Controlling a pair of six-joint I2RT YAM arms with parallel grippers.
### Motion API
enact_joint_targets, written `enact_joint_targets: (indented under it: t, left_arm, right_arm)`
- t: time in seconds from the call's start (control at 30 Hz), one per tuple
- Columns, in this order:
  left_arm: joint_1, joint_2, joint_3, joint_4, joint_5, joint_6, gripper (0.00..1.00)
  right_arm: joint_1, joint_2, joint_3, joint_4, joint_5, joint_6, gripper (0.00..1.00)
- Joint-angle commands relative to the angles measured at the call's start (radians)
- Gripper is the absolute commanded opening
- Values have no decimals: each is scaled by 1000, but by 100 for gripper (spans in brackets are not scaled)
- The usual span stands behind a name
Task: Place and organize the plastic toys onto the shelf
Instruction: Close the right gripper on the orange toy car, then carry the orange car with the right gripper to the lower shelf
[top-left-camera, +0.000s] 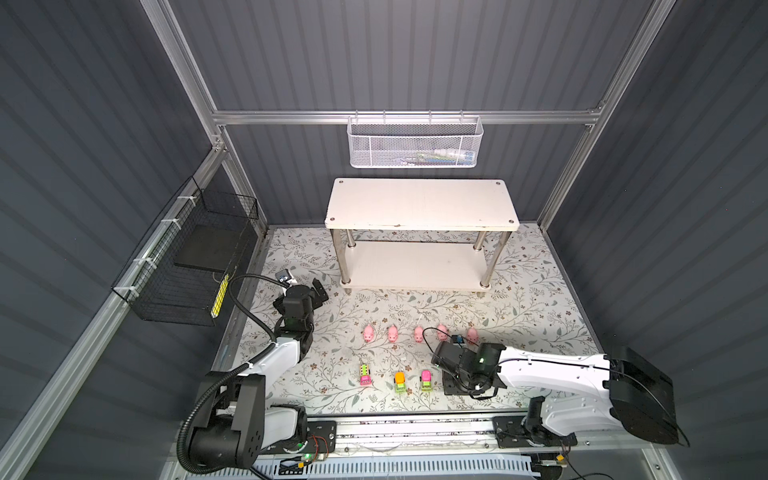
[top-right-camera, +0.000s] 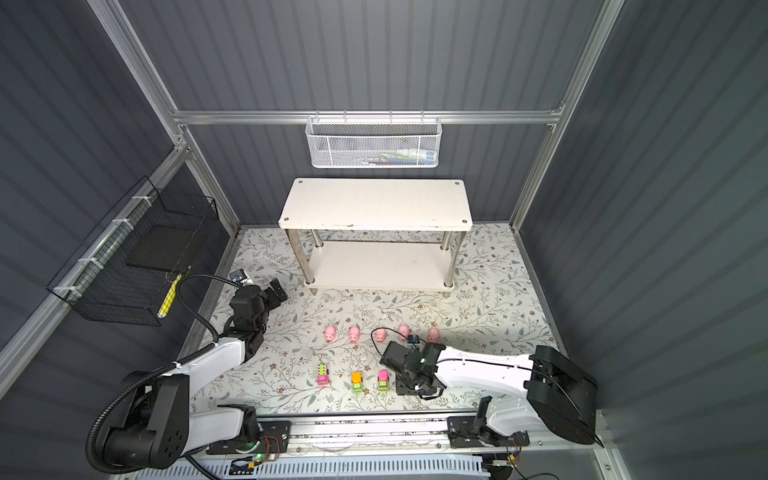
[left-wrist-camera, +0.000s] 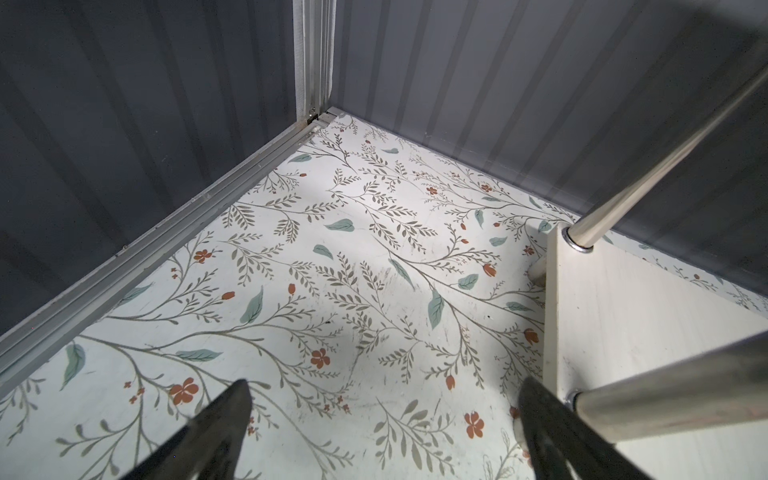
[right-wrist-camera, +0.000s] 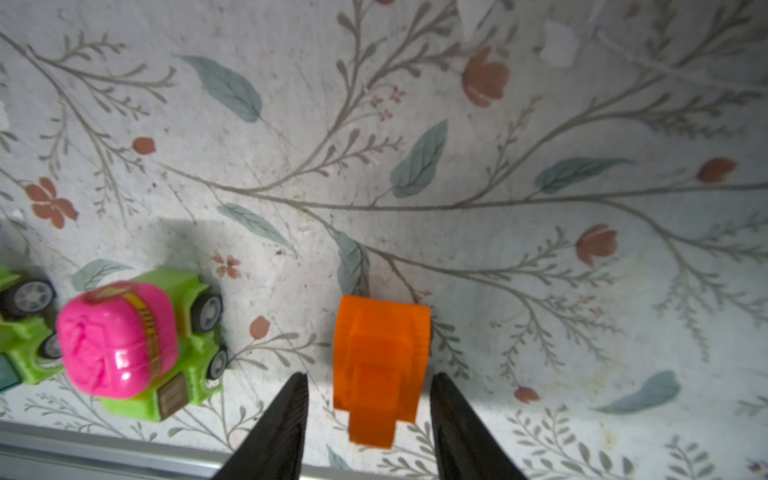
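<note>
The step in hand looks like the pick-up of the orange toy vehicle (right-wrist-camera: 380, 353), which sits on the floral counter (top-left-camera: 540, 291) close to its front edge, right of the middle and just beside a pink-and-green truck (right-wrist-camera: 137, 345). The right hand (right-wrist-camera: 370, 376) hangs over it partly open, a finger on each side; one finger seems almost against the plastic and the other shows a clear gap, so nothing looks gripped yet. It would be best to shift the hand a little toward the gap, so that both fingers meet the flanks together and the toy is not shoved sideways into the truck; go low enough to catch the body's wider part, not only its narrow end; squeeze gently, since a small hard plastic piece may well squirt out. Then lift straight up before travelling, because the row of five pink pigs (top-left-camera: 392, 333) stands between this spot and the shelf (top-left-camera: 422, 203) at the counter's back edge; both of its boards look bare, so starting at one end would leave room for orderly rows. The left hand (left-wrist-camera: 384, 384) is spread wide and empty near the shelf's front left post.
</note>
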Motion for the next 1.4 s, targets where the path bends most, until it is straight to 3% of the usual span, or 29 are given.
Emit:
enact_joint_targets:
  t: [0.0,0.43,0.77,0.87,1.07,1.37]
  left_arm:
    - [-4,2,-15,23,-5,-6,100]
    - [-4,-3,-17,21,-9,-6,100]
    - [-4,0,-8,11,-5,-4,100]
    - [-3,1,-3,9,-5,-3,100]
    - [-4,7,-1,5,-9,-1,100]
    - [-4,9,-1,2,-12,2,100]
  right_arm:
    - [-6,12,3,-14,-10,-9,48]
    - [-9,33,20,-29,-2,-24,26]
    - [-21,-2,134,-168,95,-95,27]
    - [-73,-30,198,-209,113,-167,28]
    - [-285,-74,303,-190,118,-379,29]
    - [-484,43,439,-70,141,-590,29]
